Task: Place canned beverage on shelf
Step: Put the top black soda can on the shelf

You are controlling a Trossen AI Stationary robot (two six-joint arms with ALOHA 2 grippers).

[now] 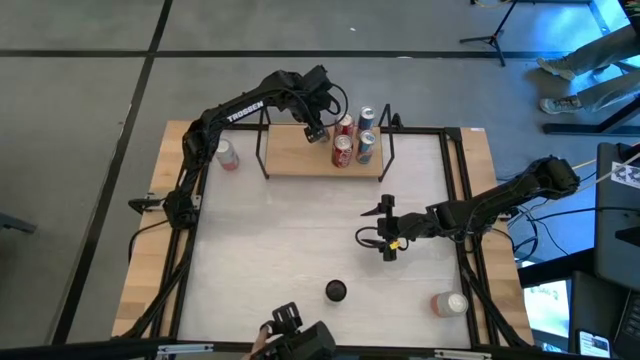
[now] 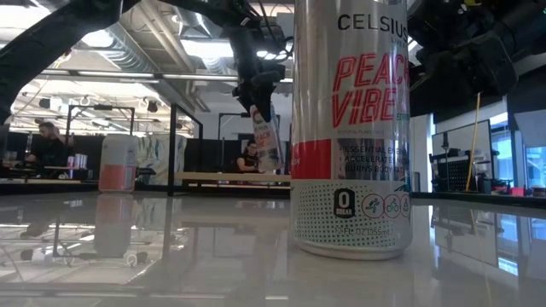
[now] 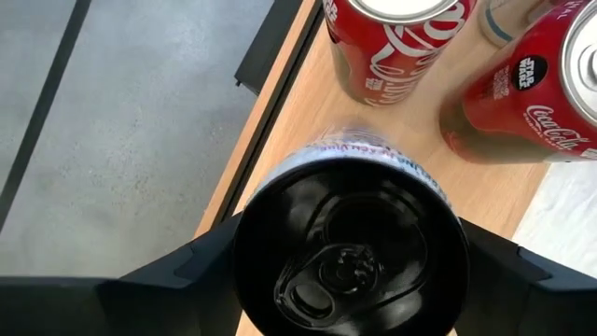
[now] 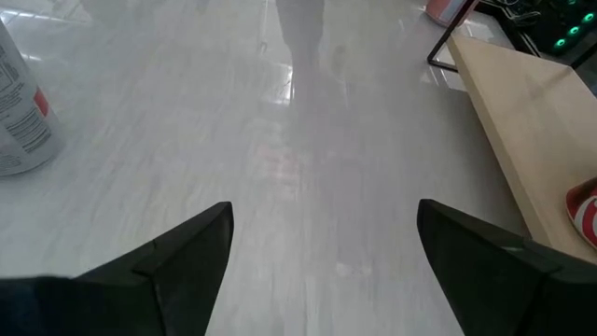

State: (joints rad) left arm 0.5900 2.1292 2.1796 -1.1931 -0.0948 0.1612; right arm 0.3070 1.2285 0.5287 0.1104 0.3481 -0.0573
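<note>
The shelf (image 1: 300, 158) is a light-wood board with black wire uprights at the table's far side. A few cans stand at its right end, among them a red one (image 1: 343, 151) and a blue-and-red one (image 1: 366, 147). My left gripper (image 1: 316, 131) is over the shelf, just left of those cans, shut on a slim white-and-pink can with a black top (image 3: 350, 252). My right gripper (image 1: 388, 229) hovers open over the table's right middle, with nothing between its fingers. My left gripper pinches the can between its two fingers, one on each side wall (image 3: 241, 266) just under the black top. The fingers come steeply from above. In the low view the can (image 2: 266, 141) hangs tilted below them, its lower end down at the shelf board; I cannot tell whether it touches.
A tall white Celsius can (image 1: 336, 291) stands near the table's front edge. Another pink can (image 1: 450, 303) stands at the near right. One more pink can (image 1: 228, 155) stands on the white table top, just inside the left black rail. The shelf's left half (image 1: 290, 150) is bare board.
</note>
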